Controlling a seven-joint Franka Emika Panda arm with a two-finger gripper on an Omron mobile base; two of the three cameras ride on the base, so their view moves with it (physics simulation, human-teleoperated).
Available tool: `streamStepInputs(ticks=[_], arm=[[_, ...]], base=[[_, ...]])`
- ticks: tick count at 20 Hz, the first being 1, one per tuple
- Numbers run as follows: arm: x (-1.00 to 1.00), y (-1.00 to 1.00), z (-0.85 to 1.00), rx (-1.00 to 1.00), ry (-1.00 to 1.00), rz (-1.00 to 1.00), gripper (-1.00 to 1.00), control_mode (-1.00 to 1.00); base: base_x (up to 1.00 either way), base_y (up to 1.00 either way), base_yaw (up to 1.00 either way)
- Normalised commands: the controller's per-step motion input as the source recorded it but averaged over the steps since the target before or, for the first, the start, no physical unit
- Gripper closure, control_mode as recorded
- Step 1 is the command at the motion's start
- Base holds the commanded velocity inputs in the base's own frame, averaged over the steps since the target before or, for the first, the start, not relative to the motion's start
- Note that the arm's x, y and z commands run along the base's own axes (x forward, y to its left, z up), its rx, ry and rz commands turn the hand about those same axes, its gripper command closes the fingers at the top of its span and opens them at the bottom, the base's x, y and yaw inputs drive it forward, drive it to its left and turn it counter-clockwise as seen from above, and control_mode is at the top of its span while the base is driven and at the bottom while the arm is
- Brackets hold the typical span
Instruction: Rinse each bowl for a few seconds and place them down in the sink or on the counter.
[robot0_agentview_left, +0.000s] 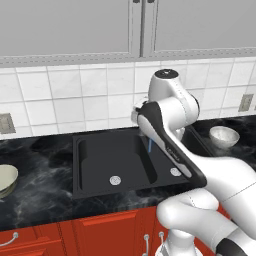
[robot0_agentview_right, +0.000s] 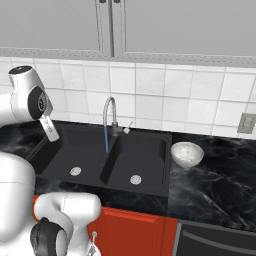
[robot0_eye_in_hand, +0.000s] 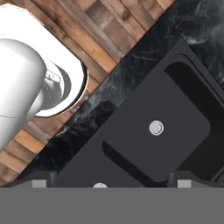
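The white-grey bowl (robot0_agentview_left: 223, 136) (robot0_agentview_right: 187, 153) stands upright on the counter (robot0_agentview_right: 215, 182) just right of the sink (robot0_agentview_right: 150, 137). The greenish-cream bowl (robot0_agentview_left: 6, 179) rests on the counter (robot0_agentview_left: 40, 185) far to the left, cut off by the picture's edge. My gripper (robot0_eye_in_hand: 110, 182) is open and holds nothing. It hangs above the sink (robot0_eye_in_hand: 175, 109) near its front edge and looks down into the basins. A thin blue stream of water (robot0_agentview_right: 106, 137) (robot0_agentview_left: 150, 145) falls from the gooseneck faucet (robot0_agentview_right: 110, 112) towards the divider between the basins.
My own arm (robot0_agentview_left: 170, 145) crosses in front of the faucet in the left base view. Red cabinet fronts (robot0_agentview_right: 135, 227) sit below the counter. A wall outlet (robot0_agentview_right: 246, 122) is on the tiles at the right. Wooden floor (robot0_eye_in_hand: 78, 35) lies below.
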Motion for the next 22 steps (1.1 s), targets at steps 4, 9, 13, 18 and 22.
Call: streamStepInputs(ticks=[4,9,13,18,22], arm=[[0.0,0.17,-0.02,0.05,0.02,0.21,-1.0,-1.0],[0.0,0.18,-0.02,0.04,0.03,0.2,-1.0,-1.0],[0.0,0.23,-0.02,0.03,0.04,0.19,-1.0,-1.0],[-0.01,0.32,-0.04,0.01,0.05,0.16,-1.0,-1.0],[-0.09,0.52,-0.1,-0.01,0.01,0.08,-1.0,-1.0]], base=[[0.0,0.0,0.0],[0.0,0.0,0.0],[0.0,0.0,0.0],[0.0,0.0,0.0],[0.0,0.0,0.0]])
